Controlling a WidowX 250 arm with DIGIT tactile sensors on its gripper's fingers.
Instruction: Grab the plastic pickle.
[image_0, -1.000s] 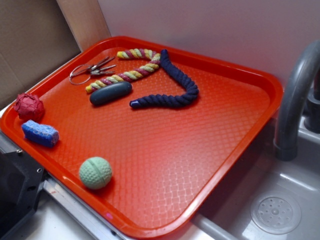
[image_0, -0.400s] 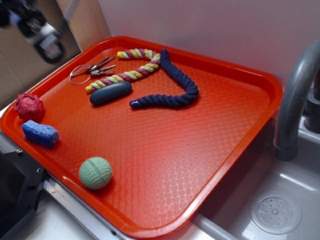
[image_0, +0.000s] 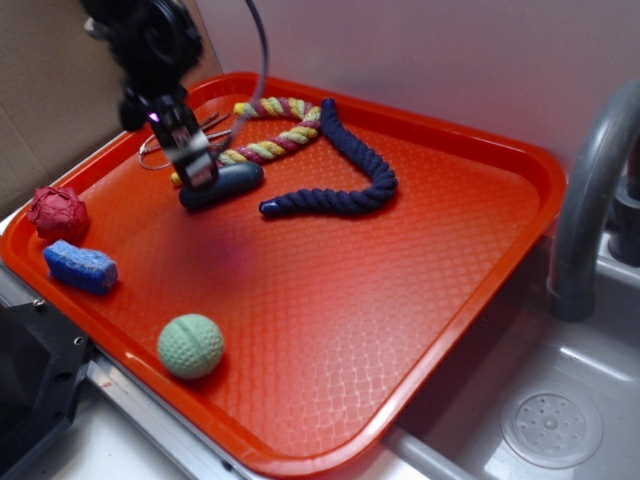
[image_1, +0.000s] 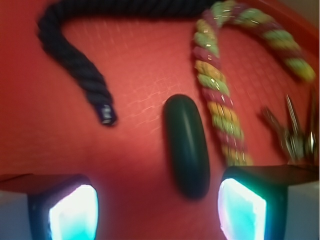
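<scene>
Plastic pickle (image_1: 186, 146): lies flat on my tray (image_0: 400, 300); long axis parallel to striped rope (image_1: 220, 110); claw (image_1: 157, 210) released, above its near end.

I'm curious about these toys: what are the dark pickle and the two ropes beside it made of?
The pickle looks like smooth hard plastic; a soft highlight runs along its rounded body. The navy rope and the multicoloured rope look like twisted cotton or similar fibre, matte, with visible braided strands.
</scene>
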